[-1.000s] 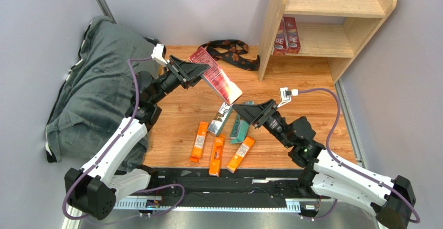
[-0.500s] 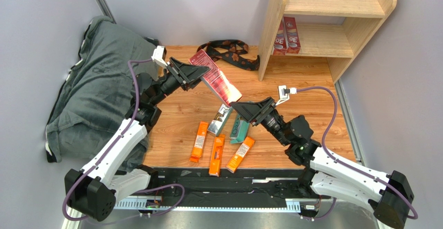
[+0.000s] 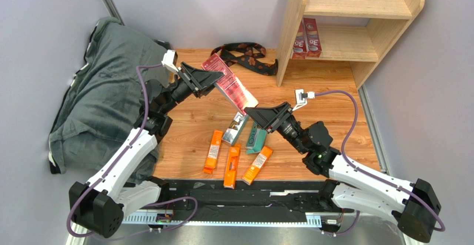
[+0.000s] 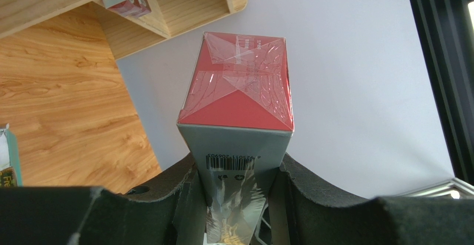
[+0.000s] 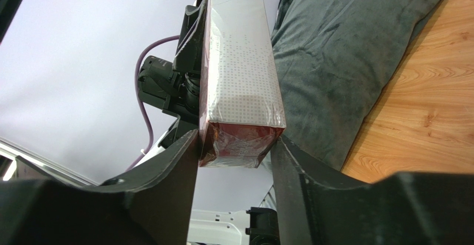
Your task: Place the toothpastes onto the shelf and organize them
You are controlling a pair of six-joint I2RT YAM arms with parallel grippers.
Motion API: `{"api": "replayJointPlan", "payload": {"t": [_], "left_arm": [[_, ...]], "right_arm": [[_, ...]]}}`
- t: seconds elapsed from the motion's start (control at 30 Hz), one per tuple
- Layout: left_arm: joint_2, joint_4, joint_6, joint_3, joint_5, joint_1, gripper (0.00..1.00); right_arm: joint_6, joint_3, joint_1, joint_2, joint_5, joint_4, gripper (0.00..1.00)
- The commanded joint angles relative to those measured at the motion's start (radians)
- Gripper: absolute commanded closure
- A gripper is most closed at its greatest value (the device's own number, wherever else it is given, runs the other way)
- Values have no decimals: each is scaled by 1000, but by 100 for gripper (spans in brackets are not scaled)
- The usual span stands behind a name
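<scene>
Your shelf [image 3: 290, 34] stands at the far right corner, and two red boxes [image 3: 307, 38] stand upright side by side at the left end of its lower tier. Well to the left of the shelf, a dark grey cloth bundle [image 3: 94, 89] lies along the wall. Your left gripper [image 3: 218, 77], between that bundle and the shelf, is clamped tight on one end of a third red box [image 3: 233, 86], which hangs in the air, slanting down toward your right gripper [image 3: 247, 110]. From the right wrist you can see that gripper's fingers [image 5: 186, 161] on both sides of the box's other end, still closing on it, so only the left arm holds the box yet, left of the shelf and nearer you. Lower still from the shelf, on the wood, lie a silver box [image 3: 236, 129] and a teal box [image 3: 257, 138] side by side, with three orange boxes [image 3: 232, 165] just beyond them toward you. A patterned strap [image 3: 245, 55] lies just left of the shelf's foot.
</scene>
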Motion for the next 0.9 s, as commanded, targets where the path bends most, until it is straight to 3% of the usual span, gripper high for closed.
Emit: {"api": "replayJointPlan", "payload": {"t": [0.0, 0.1, 0.27, 0.33, 0.43, 0.57, 0.67, 0.7, 0.83, 0.87], "left_arm": [[-28, 81, -10, 3, 16, -6, 64], [-28, 83, -10, 0, 19, -13, 64], [-30, 93, -15, -15, 17, -18, 64], [-33, 96, -16, -20, 17, -23, 64], [-33, 98, -18, -24, 20, -23, 64], [-38, 101, -12, -29, 20, -23, 63], [-47, 80, 11, -27, 22, -24, 61], [-50, 69, 19, -26, 22, -23, 59], [-83, -44, 97, -3, 17, -24, 23], [-90, -69, 146, 5, 16, -23, 20]], "right_arm": [[-5, 39, 2, -3, 0, 86, 53], [-7, 39, 2, -1, -1, 94, 52], [0, 45, -1, 11, -6, 105, 40], [6, 45, -3, 20, -11, 114, 39], [21, 39, -6, 34, -20, 151, 44], [27, 33, -9, 48, -34, 166, 64], [24, 24, -11, 33, -31, 162, 69], [21, 21, -9, 25, -23, 151, 70], [13, 10, -11, -15, 5, 106, 74], [10, 8, -11, -32, 14, 93, 74]]}}
